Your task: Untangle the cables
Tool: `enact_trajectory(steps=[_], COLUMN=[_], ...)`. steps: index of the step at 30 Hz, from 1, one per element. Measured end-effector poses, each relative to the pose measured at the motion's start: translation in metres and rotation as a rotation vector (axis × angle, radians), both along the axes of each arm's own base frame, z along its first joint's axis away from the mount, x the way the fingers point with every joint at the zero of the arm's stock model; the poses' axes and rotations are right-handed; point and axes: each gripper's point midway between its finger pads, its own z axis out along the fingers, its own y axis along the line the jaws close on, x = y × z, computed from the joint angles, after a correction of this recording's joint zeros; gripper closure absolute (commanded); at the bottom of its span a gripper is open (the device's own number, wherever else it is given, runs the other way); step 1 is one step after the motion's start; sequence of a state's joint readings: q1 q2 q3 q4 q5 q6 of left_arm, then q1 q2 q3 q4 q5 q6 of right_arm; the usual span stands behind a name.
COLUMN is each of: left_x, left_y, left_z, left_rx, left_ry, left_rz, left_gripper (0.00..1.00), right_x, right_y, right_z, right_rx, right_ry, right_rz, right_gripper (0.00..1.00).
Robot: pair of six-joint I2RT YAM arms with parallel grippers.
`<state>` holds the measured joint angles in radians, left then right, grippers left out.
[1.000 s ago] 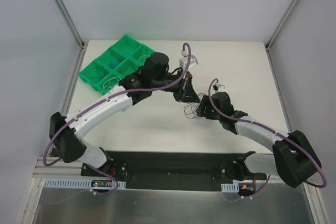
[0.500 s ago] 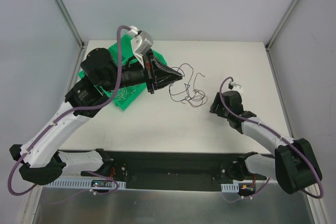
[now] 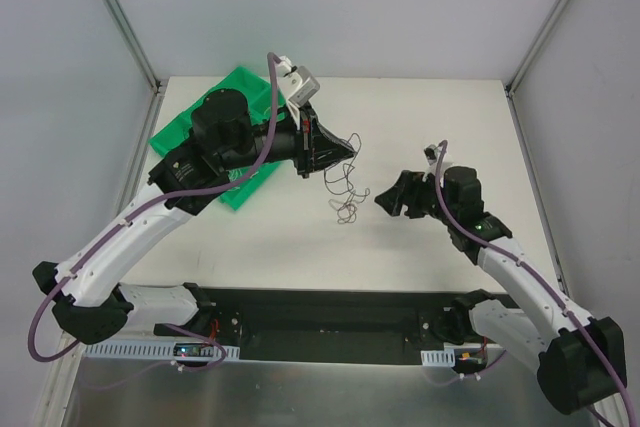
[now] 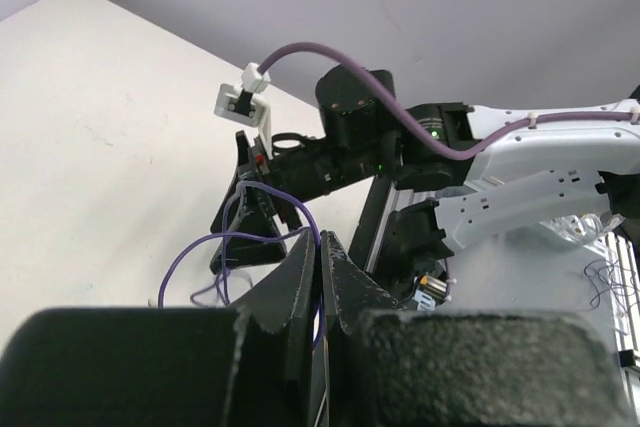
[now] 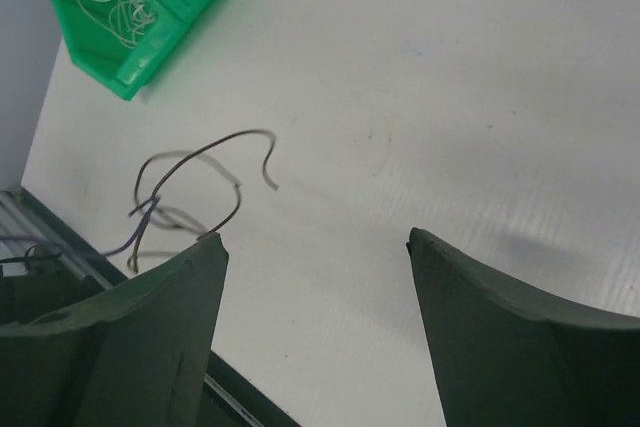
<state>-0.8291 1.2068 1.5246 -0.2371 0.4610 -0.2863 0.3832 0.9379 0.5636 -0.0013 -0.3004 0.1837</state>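
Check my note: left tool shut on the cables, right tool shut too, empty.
Wrong on the right tool: it is open, jaws wide apart with nothing between them, as the right wrist view shows. The left tool is indeed shut on the cables.

Green plastic tray [image 3: 172, 139] — matt white table [image 3: 450, 117]

Thin cables [image 3: 346, 192], loosely tangled, dangling
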Motion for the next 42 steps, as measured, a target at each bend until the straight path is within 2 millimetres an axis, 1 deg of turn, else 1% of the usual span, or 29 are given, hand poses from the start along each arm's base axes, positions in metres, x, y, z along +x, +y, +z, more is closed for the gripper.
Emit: enact_trajectory(steps=[2, 5, 8, 10, 12, 14, 16, 18, 21, 23, 25, 27, 29, 31, 33, 36, 38, 40, 42], left_x=[0.001, 0.001, 0.002, 0.002, 0.004, 0.006, 0.007, 0.008, 0.005, 0.003, 0.0, -0.004, -0.009, -0.016, -0.026, -0.04, -0.044, -0.045, -0.04], left_y=[0.0, -0.001, -0.001, -0.002, -0.004, -0.006, -0.009, -0.011, -0.012, -0.012, -0.011, -0.008, -0.003, 0.006, 0.02, 0.042, 0.053, 0.059, 0.059], left_z=[-0.006, -0.01, -0.011, -0.012, -0.015, -0.018, -0.022, -0.025, -0.025, -0.021, -0.016, -0.005, 0.013, 0.04, 0.07, 0.107, 0.12, 0.127, 0.128], left_rx=[0.01, 0.021, 0.023, 0.024, 0.03, 0.037, 0.044, 0.049, 0.047, 0.037, 0.023, 0.003, -0.029, -0.075, -0.129, -0.2, -0.228, -0.243, -0.24], left_ry=[0.01, 0.019, 0.021, 0.022, 0.027, 0.035, 0.044, 0.054, 0.062, 0.055, 0.044, 0.024, -0.012, -0.067, -0.14, -0.24, -0.289, -0.315, -0.326], left_rz=[0.002, 0.002, 0.002, 0.002, 0.002, 0.0, -0.004, -0.009, -0.025, -0.036, -0.045, -0.053, -0.054, -0.052, -0.044, -0.013, 0.012, 0.033, 0.055], left_gripper=[1.0, 1.0, 1.0, 1.0, 1.0, 1.0, 1.0, 1.0, 1.0, 1.0, 1.0, 1.0, 1.0, 1.0, 1.0, 1.0, 1.0, 1.0, 1.0], right_x=[-0.006, -0.015, -0.023, -0.025, -0.024, -0.024, -0.021, -0.017, -0.002, 0.013, 0.026, 0.038, 0.045, 0.046, 0.048, 0.051, 0.052, 0.052, 0.054], right_y=[0.006, 0.013, 0.017, 0.019, 0.023, 0.034, 0.048, 0.059, 0.069, 0.071, 0.07, 0.068, 0.066, 0.061, 0.053, 0.034, 0.016, 0.002, -0.012], right_z=[0.008, 0.015, 0.015, 0.012, 0.012, 0.018, 0.022, 0.02, 0.006, -0.006, -0.022, -0.043, -0.063, -0.078, -0.088, -0.097, -0.1, -0.098, -0.091], right_rx=[0.029, 0.064, 0.089, 0.088, 0.076, 0.073, 0.075, 0.063, 0.03, 0.018, -0.003, -0.038, -0.066, -0.086, -0.091, -0.098, -0.104, -0.102, -0.102], right_ry=[-0.012, -0.036, -0.061, -0.068, -0.087, -0.133, -0.175, -0.19, -0.186, -0.173, -0.148, -0.107, -0.068, -0.032, -0.005, 0.016, 0.028, 0.027, 0.021], right_rz=[0.042, 0.101, 0.143, 0.149, 0.148, 0.161, 0.173, 0.169, 0.107, 0.039, -0.022, -0.076, -0.116, -0.145, -0.177, -0.232, -0.274, -0.308, -0.344], right_gripper=[0.23, 0.23, 0.23, 0.24, 0.29, 0.34, 0.37, 0.44, 0.51, 0.54, 0.57, 0.58, 0.58, 0.59, 0.6, 0.64, 0.64, 0.65, 0.67])
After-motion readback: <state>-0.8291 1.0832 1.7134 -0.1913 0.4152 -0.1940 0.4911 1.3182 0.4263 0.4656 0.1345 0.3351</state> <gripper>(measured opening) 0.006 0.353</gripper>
